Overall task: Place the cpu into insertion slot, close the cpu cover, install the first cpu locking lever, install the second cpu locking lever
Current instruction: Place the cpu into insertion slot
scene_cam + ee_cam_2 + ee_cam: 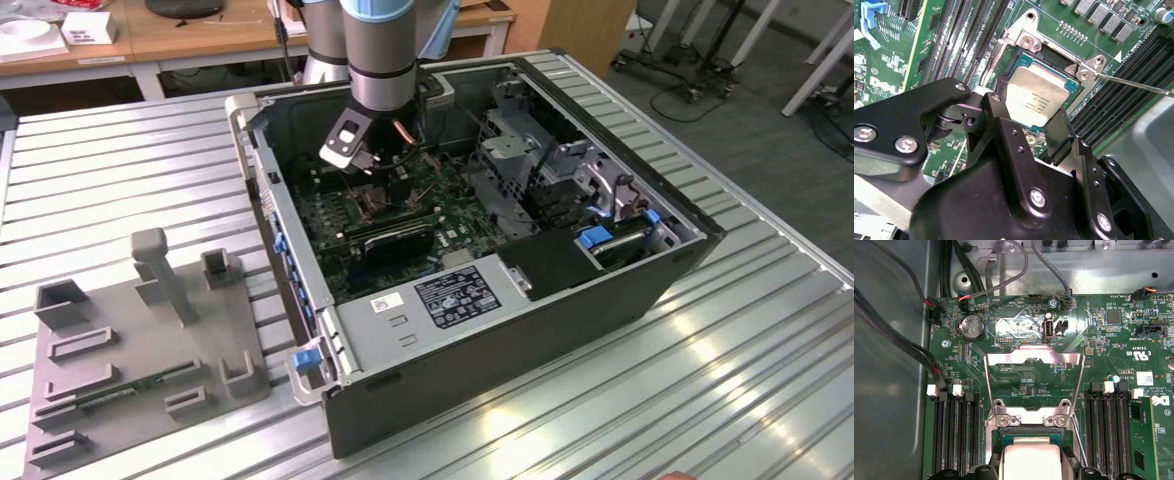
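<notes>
The cpu (1036, 97) is clamped at its edges between the fingers (1059, 131) of the hand (1029, 116), right over the insertion slot (1026, 432) — whether it is fully seated cannot be told. The cpu cover (1034, 359) is swung open, away from the slot. A thin lever rod (1134, 83) juts out beside the slot. In the exterior view the hand is seen down inside the open computer case (641, 290) on the bench (134, 170).

Exterior view: computer case (534, 260) on desk (120, 150), fixture tray (134, 350) on desk at case's 8 o'clock. My claw (384, 170) is inside the case over motherboard (327, 215). Drive cage (514, 150) at claw's 3 o'clock, power supply (447, 295) at 6. Second wrist view: cpu (1036, 97) at insertion slot (1056, 55), right beneath claw. First wrist view: cpu cover (1034, 358) hinged open off the slot, memory slots (956, 435) flanking both sides.
</notes>
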Robot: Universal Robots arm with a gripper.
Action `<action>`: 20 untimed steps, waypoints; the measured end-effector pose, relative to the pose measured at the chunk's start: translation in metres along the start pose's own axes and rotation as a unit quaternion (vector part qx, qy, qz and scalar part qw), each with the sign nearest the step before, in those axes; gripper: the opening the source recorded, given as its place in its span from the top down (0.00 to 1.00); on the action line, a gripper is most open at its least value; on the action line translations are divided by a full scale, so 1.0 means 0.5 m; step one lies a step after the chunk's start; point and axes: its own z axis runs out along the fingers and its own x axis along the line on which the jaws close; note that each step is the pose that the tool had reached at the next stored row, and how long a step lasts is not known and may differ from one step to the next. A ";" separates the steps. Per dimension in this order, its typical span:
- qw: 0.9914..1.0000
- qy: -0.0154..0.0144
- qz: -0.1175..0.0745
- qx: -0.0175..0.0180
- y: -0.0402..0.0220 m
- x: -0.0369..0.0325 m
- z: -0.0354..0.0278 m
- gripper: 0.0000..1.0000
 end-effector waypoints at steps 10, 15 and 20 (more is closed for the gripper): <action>1.000 0.000 0.000 0.000 0.001 0.000 0.001 0.46; 1.000 0.000 0.000 0.000 0.001 0.000 0.002 0.46; 1.000 0.000 0.000 0.000 0.001 0.000 0.002 0.46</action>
